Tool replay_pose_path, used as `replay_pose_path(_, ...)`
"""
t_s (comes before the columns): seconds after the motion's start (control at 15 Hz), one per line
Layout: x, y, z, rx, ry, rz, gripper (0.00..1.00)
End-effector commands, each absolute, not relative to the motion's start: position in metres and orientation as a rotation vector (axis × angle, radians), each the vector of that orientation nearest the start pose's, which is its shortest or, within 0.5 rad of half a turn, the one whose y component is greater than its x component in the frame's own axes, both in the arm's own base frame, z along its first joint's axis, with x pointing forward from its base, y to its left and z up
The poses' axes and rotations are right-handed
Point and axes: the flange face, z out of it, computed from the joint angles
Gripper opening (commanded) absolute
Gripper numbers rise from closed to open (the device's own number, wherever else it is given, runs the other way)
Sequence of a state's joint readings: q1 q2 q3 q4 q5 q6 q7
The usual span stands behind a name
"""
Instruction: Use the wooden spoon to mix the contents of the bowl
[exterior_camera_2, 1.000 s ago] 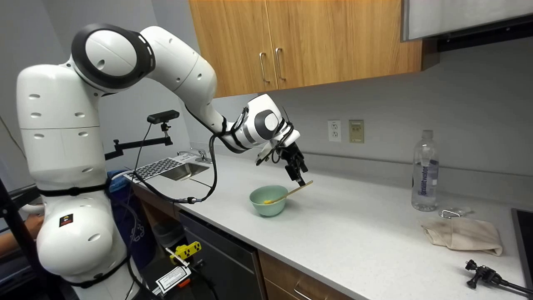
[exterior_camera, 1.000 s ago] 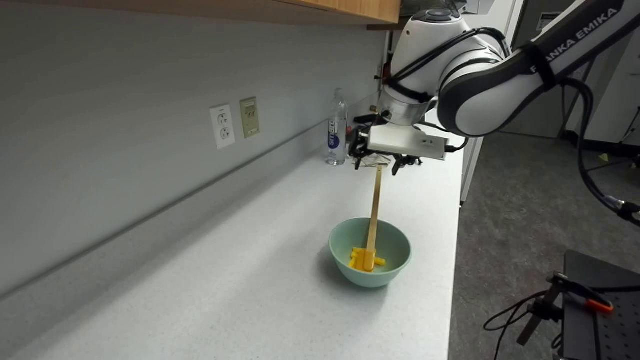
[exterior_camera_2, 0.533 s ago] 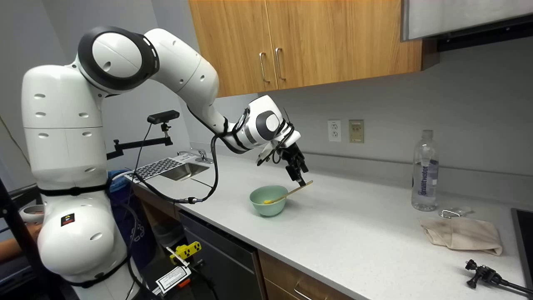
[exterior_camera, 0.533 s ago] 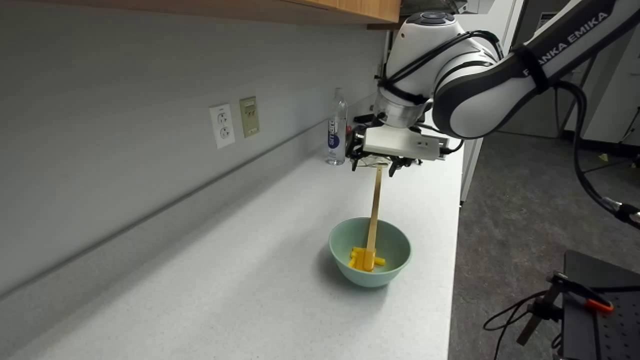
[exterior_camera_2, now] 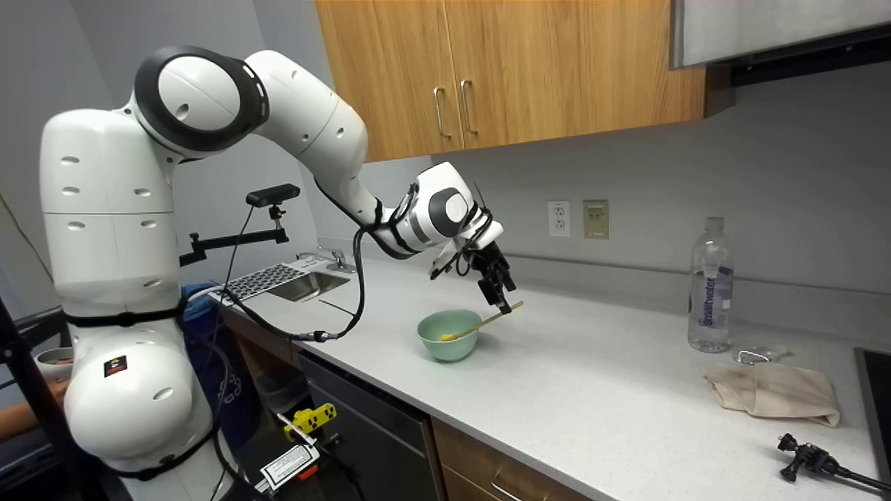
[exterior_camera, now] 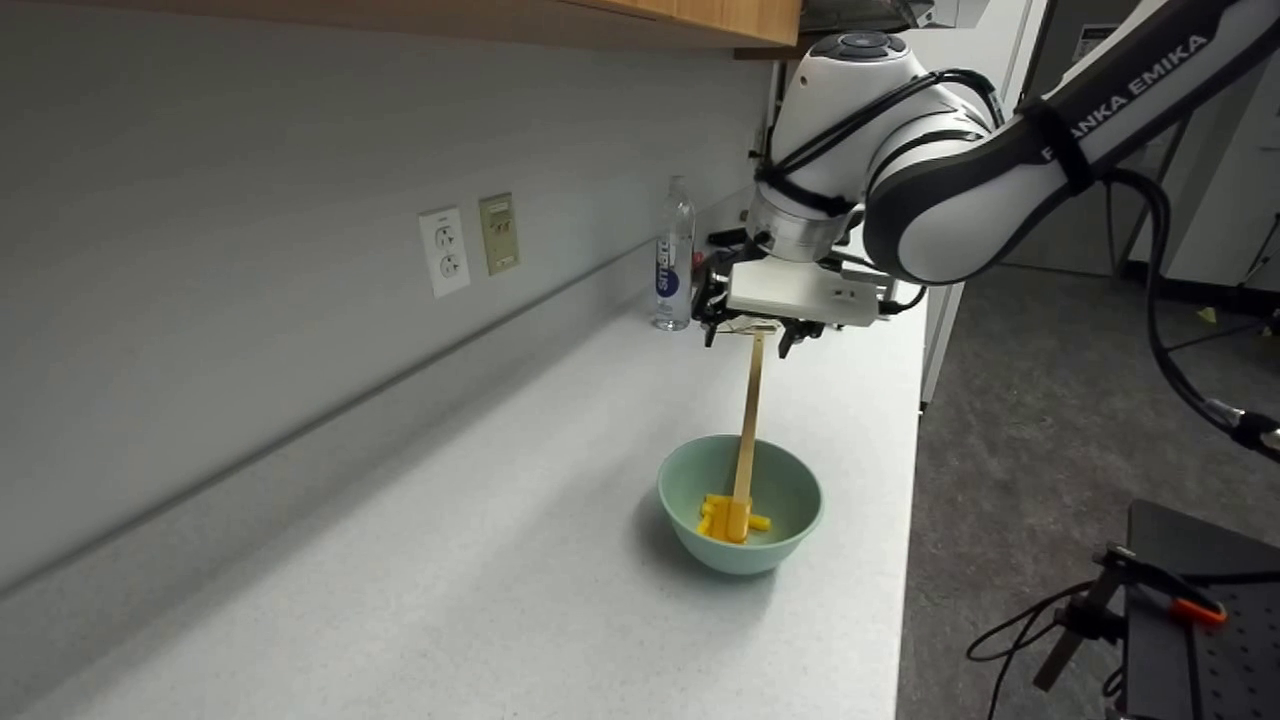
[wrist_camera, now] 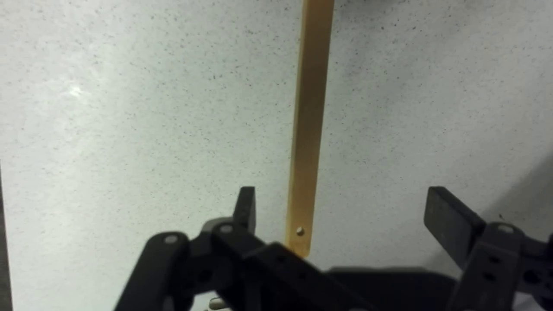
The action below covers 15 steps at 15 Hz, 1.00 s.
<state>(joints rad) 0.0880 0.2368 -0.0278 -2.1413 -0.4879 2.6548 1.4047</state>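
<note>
Slightly lower than before, the fingers (wrist_camera: 453, 226) stand wide apart holding nothing, the wooden spoon (wrist_camera: 307, 142) between them in the wrist view. Its head (exterior_camera: 738, 522) lies in the bowl (exterior_camera: 740, 562) among yellow contents (exterior_camera: 711, 512); in an exterior view the fingers overlap the handle (exterior_camera_2: 491, 319), and a bottle (exterior_camera_2: 711, 299) stands at the bowl's 3 o'clock.

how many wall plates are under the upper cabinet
2, seen in both exterior views: the white outlet, and beside it, nearer the bottle, the beige plate. No others show.
</note>
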Motion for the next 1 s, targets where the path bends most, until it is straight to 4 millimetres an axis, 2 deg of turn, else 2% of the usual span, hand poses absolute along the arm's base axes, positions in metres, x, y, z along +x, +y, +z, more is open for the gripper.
replay_pose_path(0.0, 0.592, 0.042, 0.318, -2.756, 1.415, -0.647, 1.00)
replay_pose_path(0.47, 0.596, 0.034, 0.308, -2.726, 1.476, -0.613, 0.99)
replay_pose_path(0.6, 0.595, 0.036, 0.305, -2.730, 1.481, -0.603, 0.76)
replay_pose_path(0.73, 0.594, 0.038, 0.303, -2.732, 1.486, -0.604, 0.63)
replay_pose_path(0.93, 0.592, 0.041, 0.305, -2.747, 1.478, -0.619, 0.37)
